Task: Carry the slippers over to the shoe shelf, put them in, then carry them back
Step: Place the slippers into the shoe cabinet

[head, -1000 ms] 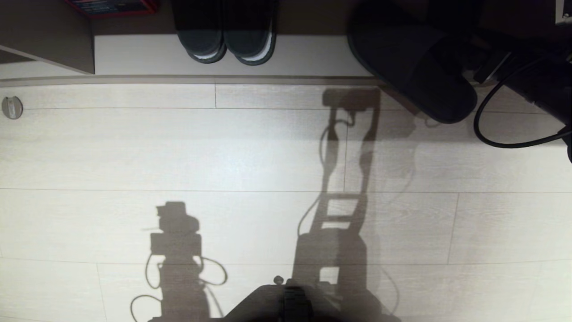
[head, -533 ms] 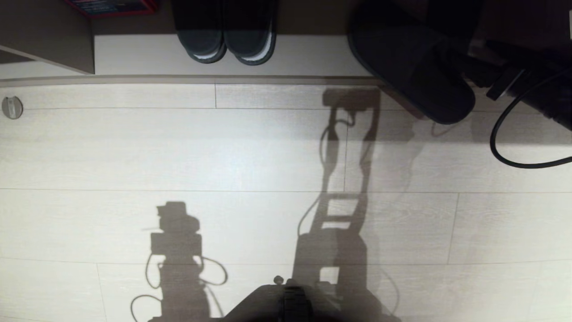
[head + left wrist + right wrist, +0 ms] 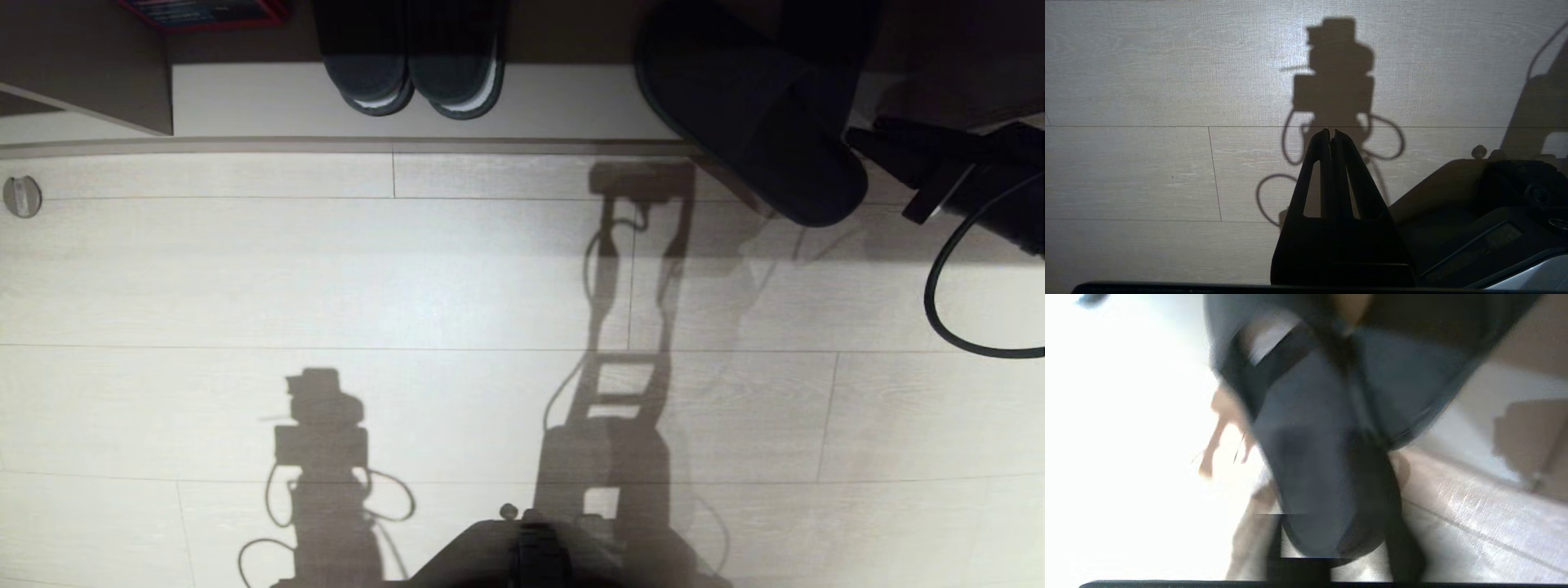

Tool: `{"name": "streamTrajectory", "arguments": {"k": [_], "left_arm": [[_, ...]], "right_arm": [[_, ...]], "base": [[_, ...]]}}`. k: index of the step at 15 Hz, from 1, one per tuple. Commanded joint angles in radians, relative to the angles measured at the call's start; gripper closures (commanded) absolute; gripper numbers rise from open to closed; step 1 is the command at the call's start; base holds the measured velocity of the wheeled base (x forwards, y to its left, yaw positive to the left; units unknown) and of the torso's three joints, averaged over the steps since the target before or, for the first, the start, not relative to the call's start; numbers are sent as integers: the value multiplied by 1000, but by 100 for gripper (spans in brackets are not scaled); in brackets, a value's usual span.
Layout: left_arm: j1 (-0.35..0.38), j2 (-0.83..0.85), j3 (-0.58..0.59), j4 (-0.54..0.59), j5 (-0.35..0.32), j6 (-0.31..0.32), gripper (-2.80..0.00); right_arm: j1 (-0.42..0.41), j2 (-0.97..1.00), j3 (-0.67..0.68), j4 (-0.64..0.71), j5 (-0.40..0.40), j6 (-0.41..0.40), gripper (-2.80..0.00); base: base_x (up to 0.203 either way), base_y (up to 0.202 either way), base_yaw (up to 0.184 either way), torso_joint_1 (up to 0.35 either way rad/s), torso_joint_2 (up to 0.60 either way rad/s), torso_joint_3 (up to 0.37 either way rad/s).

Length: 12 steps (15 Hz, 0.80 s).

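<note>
Blurring slippers [image 3: 1323, 428] – right gripper's [image 3: 857, 140] jaws hidden, shelf [image 3: 408, 102] cropped

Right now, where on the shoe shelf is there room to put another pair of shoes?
The shoe shelf's pale base plank is bare left of the black slides, up to the divider panel, and again between those slides and the slippers. It is crowded on the right, where the slippers overhang the edge beside the right gripper.

Pale wood-grain plank flooring [image 3: 326, 278] lies brightly lit and crossed by hard shadows, with a small round metal floor fitting [image 3: 22, 196] set near the flooring's far left edge.
</note>
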Motion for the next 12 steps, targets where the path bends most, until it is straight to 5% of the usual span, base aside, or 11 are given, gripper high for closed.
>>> {"name": "streamTrajectory", "arguments": {"k": [1, 5, 12], "left_arm": [[0, -1, 0, 0, 0, 0, 0], [0, -1, 0, 0, 0, 0, 0], [0, -1, 0, 0, 0, 0, 0]], "right_arm": [[44, -18, 19, 11, -6, -40, 0], [229, 54, -2, 18, -161, -63, 0], [271, 218, -186, 23, -243, -86, 0]], "base": [[0, 0, 0, 0, 0, 0], [0, 0, 0, 0, 0, 0], [0, 0, 0, 0, 0, 0]]}}
